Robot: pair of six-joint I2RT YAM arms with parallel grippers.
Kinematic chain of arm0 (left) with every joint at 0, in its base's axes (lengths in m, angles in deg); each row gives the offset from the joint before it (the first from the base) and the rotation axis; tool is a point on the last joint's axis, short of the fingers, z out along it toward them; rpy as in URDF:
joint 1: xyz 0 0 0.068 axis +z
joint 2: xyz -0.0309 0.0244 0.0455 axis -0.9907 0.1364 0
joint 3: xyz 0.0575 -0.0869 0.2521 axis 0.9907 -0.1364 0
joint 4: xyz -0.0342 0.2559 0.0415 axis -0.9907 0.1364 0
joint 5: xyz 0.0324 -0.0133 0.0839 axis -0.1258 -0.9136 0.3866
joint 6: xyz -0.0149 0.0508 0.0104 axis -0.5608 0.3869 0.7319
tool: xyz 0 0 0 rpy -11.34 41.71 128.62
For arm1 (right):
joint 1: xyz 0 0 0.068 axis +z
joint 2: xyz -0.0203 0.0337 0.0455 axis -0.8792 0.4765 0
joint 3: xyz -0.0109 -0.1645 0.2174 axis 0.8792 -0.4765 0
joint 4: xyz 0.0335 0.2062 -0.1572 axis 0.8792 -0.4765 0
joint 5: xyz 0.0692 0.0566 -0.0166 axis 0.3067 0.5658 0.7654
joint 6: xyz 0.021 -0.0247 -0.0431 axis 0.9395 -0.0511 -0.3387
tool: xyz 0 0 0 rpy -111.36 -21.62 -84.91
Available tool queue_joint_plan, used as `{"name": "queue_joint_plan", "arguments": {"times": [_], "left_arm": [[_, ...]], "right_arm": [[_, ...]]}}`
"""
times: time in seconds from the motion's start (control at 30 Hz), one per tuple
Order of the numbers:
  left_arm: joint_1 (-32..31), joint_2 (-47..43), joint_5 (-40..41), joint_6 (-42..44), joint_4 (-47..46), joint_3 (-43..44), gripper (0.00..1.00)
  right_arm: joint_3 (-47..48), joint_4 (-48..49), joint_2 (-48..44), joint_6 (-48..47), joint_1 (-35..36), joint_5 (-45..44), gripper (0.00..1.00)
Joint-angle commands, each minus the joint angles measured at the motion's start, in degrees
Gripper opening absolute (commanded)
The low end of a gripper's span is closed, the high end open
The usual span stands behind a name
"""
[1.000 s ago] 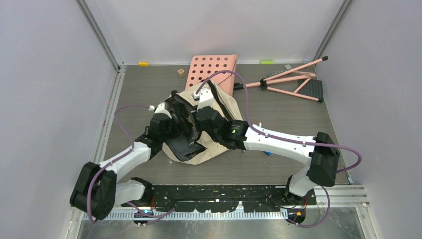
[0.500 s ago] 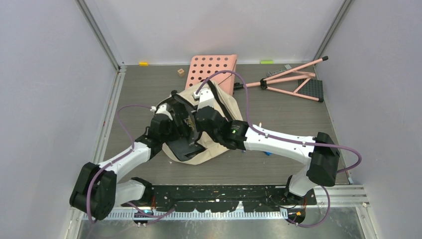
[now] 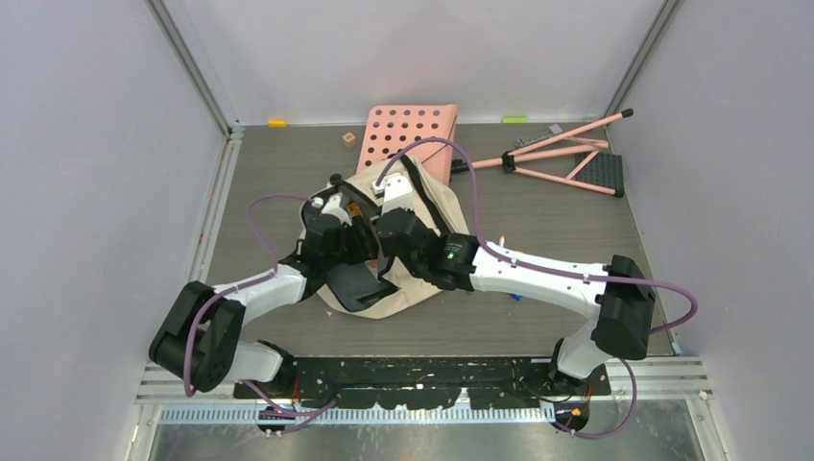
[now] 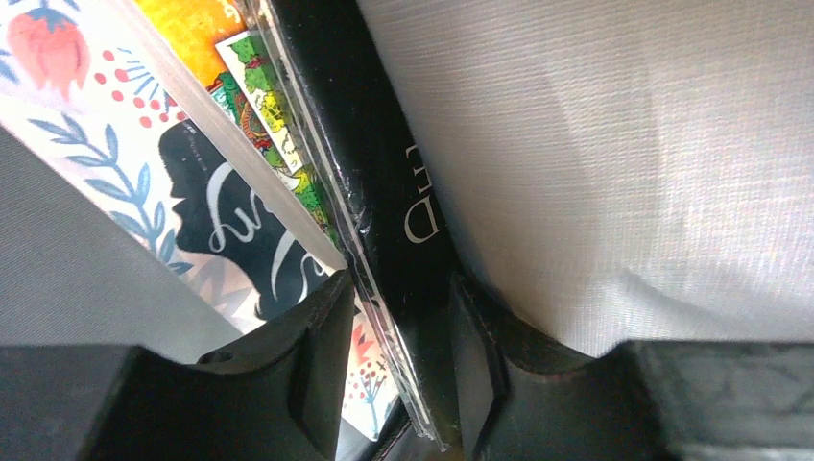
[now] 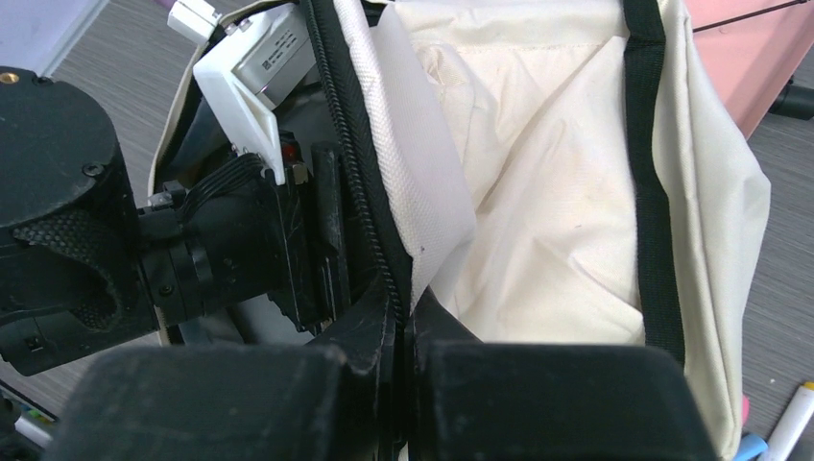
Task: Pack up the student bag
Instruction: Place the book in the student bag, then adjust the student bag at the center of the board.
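The cream student bag (image 3: 427, 240) lies in the middle of the table with its mouth facing left. My right gripper (image 5: 401, 322) is shut on the black zipper edge (image 5: 360, 182) of the bag's mouth and holds it up; it also shows in the top view (image 3: 389, 219). My left gripper (image 4: 398, 370) is inside the bag, against the grey lining (image 4: 624, 144). It is partly open, with its fingers around the edge of a thin black book (image 4: 398, 221) in a clear sleeve. A floral-covered book (image 4: 192, 192) lies right beside it. In the top view the left gripper (image 3: 347, 216) is in the opening.
A pink perforated board (image 3: 408, 134) lies behind the bag. A pink folding stand (image 3: 566, 154) is at the back right. A wooden cube (image 3: 348, 138), a yellow block (image 3: 276, 122) and a green block (image 3: 514, 119) sit near the back wall. Markers (image 5: 792, 423) lie right of the bag.
My left arm has pushed forward and to the right, taking its gripper deeper into the bag's mouth. The right arm and the bag edge have stayed in place.
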State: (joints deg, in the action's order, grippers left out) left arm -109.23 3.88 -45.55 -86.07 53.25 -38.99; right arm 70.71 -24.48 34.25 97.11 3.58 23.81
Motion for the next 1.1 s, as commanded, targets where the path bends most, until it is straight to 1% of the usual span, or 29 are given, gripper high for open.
{"name": "queue_joint_plan", "arguments": {"times": [0.0, 0.07, 0.1, 0.13, 0.17, 0.23, 0.3, 0.4, 0.5, 0.6, 0.67, 0.73, 0.77, 0.8, 0.83, 0.87, 0.93, 0.97, 1.0, 1.07], "left_arm": [[-0.97, -2.74, 2.46, 1.25, -0.11, 1.10, 0.41], [-0.97, -9.03, 6.60, 2.97, 4.73, 0.05, 0.50], [-0.90, -12.24, 8.40, 4.28, 9.22, -0.05, 0.55], [-0.88, -15.55, 10.20, 5.38, 13.52, 0.18, 0.61], [-0.88, -19.14, 11.82, 6.56, 17.17, 0.49, 0.70], [-0.75, -25.93, 16.46, 7.24, 28.44, 1.68, 0.81], [-0.55, -32.22, 21.88, 6.86, 38.79, 3.41, 0.89], [-0.28, -39.87, 26.45, 6.83, 49.84, 5.57, 0.94], [0.07, -44.57, 27.23, 6.83, 56.11, 9.03, 0.97], [0.09, -45.07, 26.98, 8.09, 59.26, 14.31, 0.98], [0.09, -43.21, 27.22, 9.97, 60.56, 17.84, 0.99], [0.12, -41.19, 27.87, 12.47, 61.06, 20.60, 1.00], [0.09, -40.20, 28.15, 13.42, 61.04, 21.71, 1.00], [0.16, -39.10, 28.27, 14.45, 60.76, 22.68, 1.00], [0.17, -38.07, 28.24, 15.58, 60.28, 23.52, 1.00], [0.18, -37.06, 28.02, 16.64, 59.79, 24.45, 1.00], [0.24, -34.97, 27.35, 18.93, 58.81, 26.35, 1.00], [0.26, -33.99, 26.83, 20.13, 58.22, 27.36, 1.00], [0.31, -32.83, 26.39, 21.43, 57.52, 28.49, 1.00], [0.62, -29.84, 25.16, 24.20, 55.97, 30.13, 1.00]], "right_arm": [[2.58, -1.54, -0.65, -0.90, 0.86, -3.48, 0.00], [2.06, -1.57, -1.32, -1.04, 1.03, -3.83, 0.00], [1.87, -1.39, -1.55, -1.06, 1.01, -4.05, 0.00], [1.66, -1.26, -1.68, -1.11, 1.03, -4.26, 0.00], [1.62, -1.34, -1.68, -1.19, 1.07, -4.25, 0.00], [1.68, -1.39, -1.55, -1.03, 1.14, -4.08, 0.00], [1.51, -1.40, -0.92, -0.65, 1.33, -3.59, 0.00], [1.33, -1.47, 0.00, -0.12, 2.20, -3.47, 0.00], [1.38, -1.33, 2.27, 0.57, 4.21, -2.92, 0.01], [1.70, -1.55, 4.94, 1.98, 6.30, -1.91, 0.02], [1.97, -1.60, 6.99, 3.22, 8.40, -0.92, 0.04], [2.53, -1.51, 8.98, 4.77, 9.64, 0.65, 0.10], [3.08, -1.44, 10.03, 4.97, 9.97, 1.97, 0.18], [3.34, -1.46, 10.37, 5.14, 10.54, 2.56, 0.22], [3.78, -1.59, 10.68, 5.15, 10.76, 3.48, 0.32], [3.96, -1.82, 10.56, 5.06, 11.04, 3.97, 0.37], [3.96, -2.03, 8.53, 4.67, 11.15, 5.04, 0.60], [3.65, -2.11, 7.64, 4.35, 11.16, 5.44, 0.64], [3.46, -2.58, 5.70, 3.45, 11.16, 5.48, 0.73], [3.25, -4.66, 2.74, 2.06, 10.94, 5.11, 0.81]]}}
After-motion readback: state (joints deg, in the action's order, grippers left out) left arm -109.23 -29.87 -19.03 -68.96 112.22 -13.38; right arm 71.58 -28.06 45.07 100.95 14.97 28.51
